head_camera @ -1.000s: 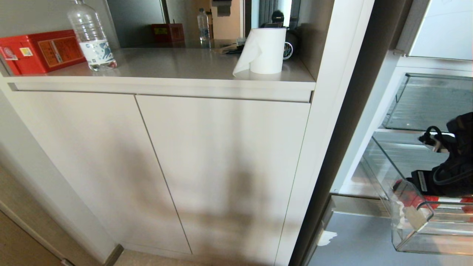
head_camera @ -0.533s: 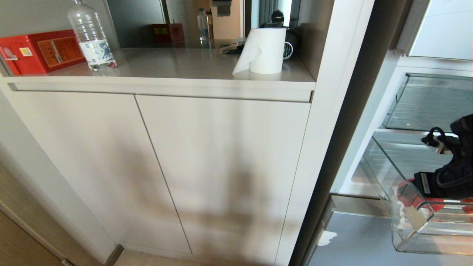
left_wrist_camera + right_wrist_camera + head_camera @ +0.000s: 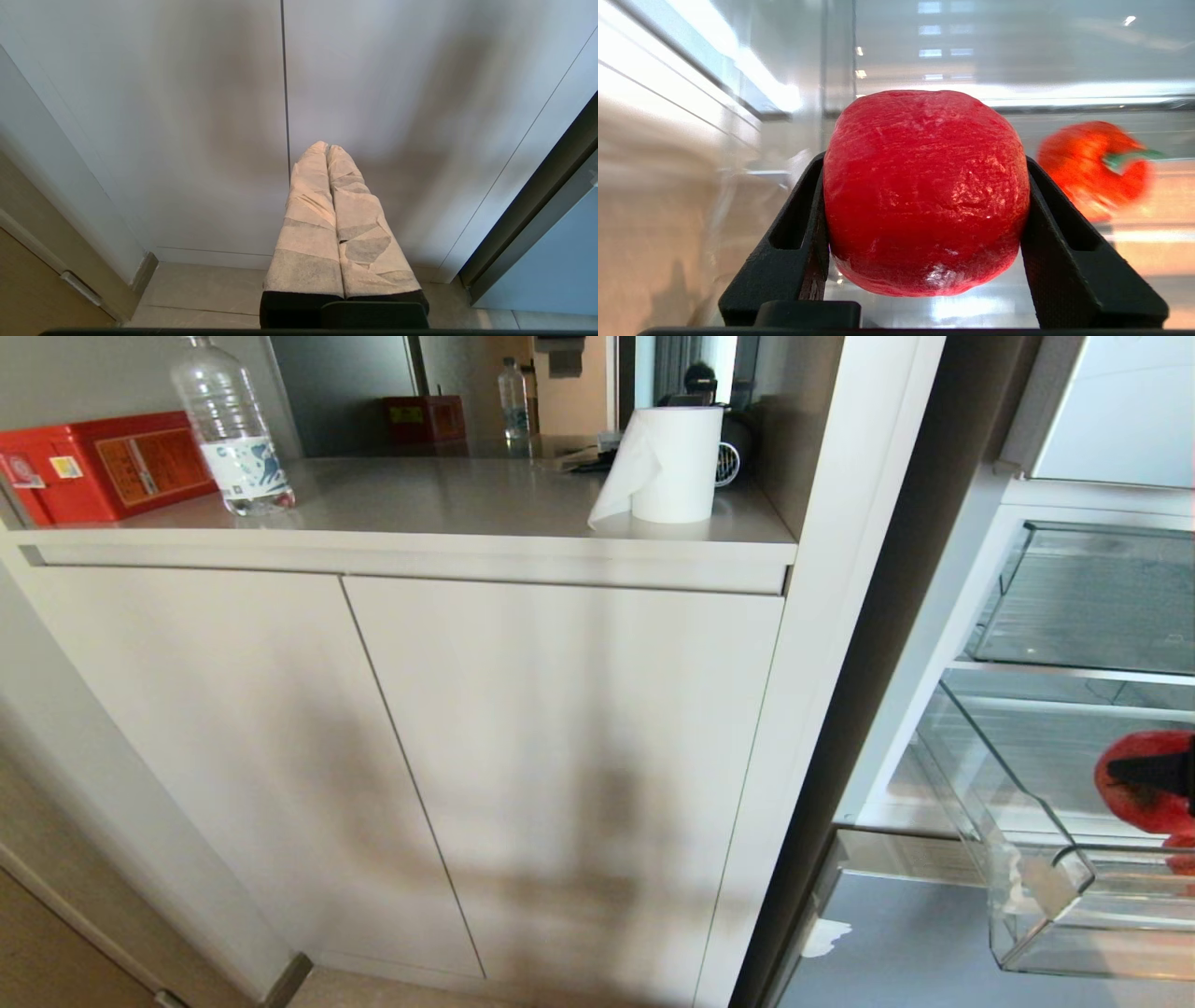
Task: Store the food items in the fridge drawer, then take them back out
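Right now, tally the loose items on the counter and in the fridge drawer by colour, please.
Red: 3, a tomato-like piece in the right gripper, an orange-red stemmed piece, a rectangular box
Clear: 1, a plastic water bottle
White: 1, a paper towel roll
Total: 5

1. I see the counter (image 3: 448, 513) across the top of the frame, cupboard doors (image 3: 560, 765) below it.
2. On it: box (image 3: 103, 462) far left, bottle (image 3: 229, 429) beside it, paper roll (image 3: 667, 462) further right.
3. The fridge drawer (image 3: 1036, 887) sits lower right, a tomato (image 3: 1144, 784) over it.
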`<state>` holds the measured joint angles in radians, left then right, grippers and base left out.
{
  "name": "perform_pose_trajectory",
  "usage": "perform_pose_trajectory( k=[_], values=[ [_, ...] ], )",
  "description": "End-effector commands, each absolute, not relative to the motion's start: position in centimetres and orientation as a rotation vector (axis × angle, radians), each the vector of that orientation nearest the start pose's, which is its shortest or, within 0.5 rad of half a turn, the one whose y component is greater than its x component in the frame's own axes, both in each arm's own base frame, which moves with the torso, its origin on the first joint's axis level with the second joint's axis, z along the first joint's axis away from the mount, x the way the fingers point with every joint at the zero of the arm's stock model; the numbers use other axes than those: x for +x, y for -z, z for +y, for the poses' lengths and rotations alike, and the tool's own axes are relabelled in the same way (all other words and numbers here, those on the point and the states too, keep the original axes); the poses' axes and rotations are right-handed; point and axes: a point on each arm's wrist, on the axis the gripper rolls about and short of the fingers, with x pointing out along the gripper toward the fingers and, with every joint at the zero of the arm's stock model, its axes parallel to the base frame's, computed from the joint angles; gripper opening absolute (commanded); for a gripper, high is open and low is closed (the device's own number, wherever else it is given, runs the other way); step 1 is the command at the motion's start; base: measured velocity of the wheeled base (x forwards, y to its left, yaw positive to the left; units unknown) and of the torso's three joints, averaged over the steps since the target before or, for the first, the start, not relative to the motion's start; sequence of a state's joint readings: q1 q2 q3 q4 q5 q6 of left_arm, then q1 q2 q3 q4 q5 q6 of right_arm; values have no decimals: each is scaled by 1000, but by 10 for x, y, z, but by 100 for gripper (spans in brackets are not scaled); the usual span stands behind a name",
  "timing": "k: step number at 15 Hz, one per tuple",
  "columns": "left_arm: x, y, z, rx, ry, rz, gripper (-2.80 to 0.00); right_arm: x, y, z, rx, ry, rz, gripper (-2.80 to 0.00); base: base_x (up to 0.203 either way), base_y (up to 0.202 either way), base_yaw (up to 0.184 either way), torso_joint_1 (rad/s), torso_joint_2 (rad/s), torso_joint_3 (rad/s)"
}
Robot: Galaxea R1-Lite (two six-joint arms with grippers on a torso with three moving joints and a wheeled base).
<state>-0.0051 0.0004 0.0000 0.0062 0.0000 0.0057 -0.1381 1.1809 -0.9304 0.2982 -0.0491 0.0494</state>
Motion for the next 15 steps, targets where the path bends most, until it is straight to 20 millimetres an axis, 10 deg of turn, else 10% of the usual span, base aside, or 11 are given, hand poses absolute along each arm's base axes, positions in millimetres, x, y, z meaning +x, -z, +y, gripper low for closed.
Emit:
perform_pose_trajectory(
  k=[1, 8, 15],
  values=[
    [-23, -75, 0, 6, 5, 6, -280, 110, -269, -16, 77, 195, 386, -280, 0, 0, 0, 0, 0, 0],
    [-23, -75, 0, 6, 5, 6, -280, -22, -236, 0, 97, 119, -128, -280, 0, 0, 0, 0, 0, 0],
    [-23, -75, 0, 6, 5, 6, -280, -7, -101, -2, 19, 66, -37, -280, 0, 0, 0, 0, 0, 0]
  ],
)
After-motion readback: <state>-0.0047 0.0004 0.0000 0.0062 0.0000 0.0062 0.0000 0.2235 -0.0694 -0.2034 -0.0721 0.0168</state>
